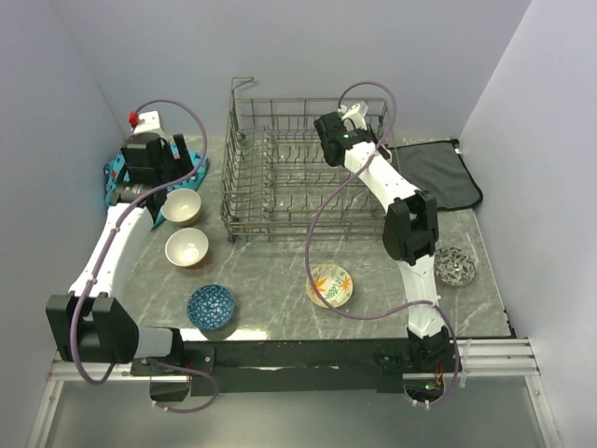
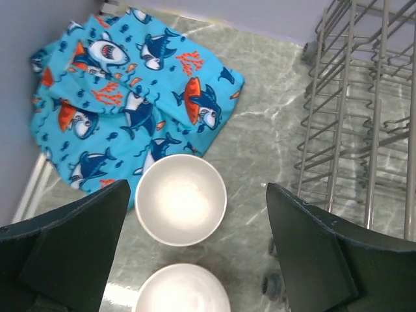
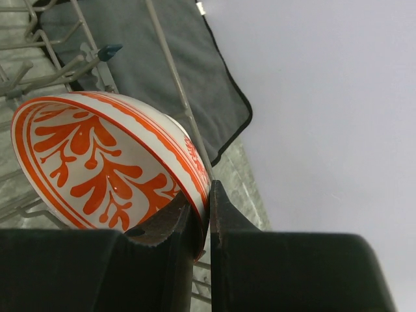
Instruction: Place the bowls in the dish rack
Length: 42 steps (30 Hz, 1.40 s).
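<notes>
My right gripper (image 3: 207, 214) is shut on the rim of the orange-red patterned bowl (image 3: 97, 162) and holds it tilted over the grey wire dish rack (image 1: 298, 173); in the top view this gripper (image 1: 336, 138) hides the bowl. My left gripper (image 2: 195, 247) is open and hangs above two plain cream bowls, one (image 2: 181, 199) between its fingers and one (image 2: 182, 289) nearer. In the top view they (image 1: 182, 206) (image 1: 187, 247) lie left of the rack. A blue patterned bowl (image 1: 212, 306), a cream bowl with orange leaves (image 1: 330, 285) and a speckled bowl (image 1: 454, 267) sit near the front.
A blue shark-print cloth (image 2: 130, 91) lies crumpled at the far left by the wall. A flat dark grey mat (image 1: 438, 177) lies right of the rack. Purple walls close in the left, back and right sides.
</notes>
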Each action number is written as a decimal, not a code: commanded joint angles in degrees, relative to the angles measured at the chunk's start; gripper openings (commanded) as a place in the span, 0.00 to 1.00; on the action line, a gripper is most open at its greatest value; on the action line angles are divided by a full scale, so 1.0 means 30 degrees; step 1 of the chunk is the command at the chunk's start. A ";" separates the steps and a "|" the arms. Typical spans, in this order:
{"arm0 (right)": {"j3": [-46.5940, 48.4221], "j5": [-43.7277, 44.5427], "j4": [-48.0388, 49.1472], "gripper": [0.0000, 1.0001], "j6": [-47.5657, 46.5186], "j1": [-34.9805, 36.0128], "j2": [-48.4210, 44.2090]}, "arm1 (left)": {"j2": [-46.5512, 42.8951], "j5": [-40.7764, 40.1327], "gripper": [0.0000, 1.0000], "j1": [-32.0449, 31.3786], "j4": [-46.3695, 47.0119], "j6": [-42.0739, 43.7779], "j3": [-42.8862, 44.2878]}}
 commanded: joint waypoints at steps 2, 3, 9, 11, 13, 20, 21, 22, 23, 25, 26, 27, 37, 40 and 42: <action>0.0212 0.2541 0.0959 0.00 0.0716 0.0282 0.0654 | -0.2260 -0.2608 0.95 -0.1624 0.1705 0.1394 -0.1208; 0.0212 0.2776 0.1076 0.00 0.0716 0.0282 0.0800 | -0.2408 -0.2901 0.95 -0.1945 0.1794 0.1511 -0.1387; -0.0575 0.3481 0.1342 0.00 0.1064 0.0253 0.0480 | -0.2732 -0.3695 0.96 -0.4349 0.1971 0.2508 -0.1623; -0.0871 0.3627 0.1108 0.00 0.1271 0.0107 0.0479 | -0.2849 -0.3637 0.96 -0.4673 0.2322 0.2625 -0.1594; -0.0932 0.3657 0.0816 0.00 0.1623 -0.0011 0.0625 | -0.3054 -0.3579 0.96 -0.4732 0.2643 0.2596 -0.1681; -0.0084 0.4271 0.1253 0.00 0.1712 -0.0011 0.2000 | -0.3844 -0.1208 0.95 -0.2655 0.0949 0.1104 -0.1243; 0.0296 0.4302 0.1369 0.00 0.1596 -0.0040 0.2350 | -0.3903 -0.1031 0.95 -0.2362 0.0946 0.1015 -0.1271; 0.0357 0.4273 0.1429 0.00 0.1595 -0.0011 0.2528 | -0.3962 -0.0739 0.95 -0.1808 0.0888 0.0898 -0.1329; 0.0271 0.4273 0.1458 0.00 0.1595 0.0018 0.2646 | -0.4021 -0.0591 0.95 -0.1512 0.0916 0.0868 -0.1417; 0.0007 0.4534 0.1604 0.00 0.1654 0.0077 0.2968 | -0.3905 -0.0414 0.95 -0.0811 0.0800 0.0867 -0.1360; 0.0065 0.4623 0.1663 0.00 0.1711 0.0077 0.3114 | -0.3788 -0.0472 0.95 -0.0661 0.0741 0.0926 -0.1185; 0.0384 0.4798 0.1780 0.00 0.1625 0.0106 0.3522 | -0.3700 -0.0530 0.95 -0.0573 0.0741 0.1071 -0.1126; 0.1266 0.5680 0.3362 0.00 0.0951 0.0311 0.4961 | -0.3845 0.0669 0.95 -0.0455 0.0272 0.1162 -0.1329; 0.1676 0.5357 0.5105 0.30 -0.0711 0.0282 0.4962 | -0.3875 0.1079 0.95 -0.0280 0.0389 0.0986 -0.1622; 0.2582 0.5093 0.5325 0.53 -0.1507 0.0253 0.5078 | -0.3845 0.1284 0.95 -0.0162 0.0389 0.0839 -0.1594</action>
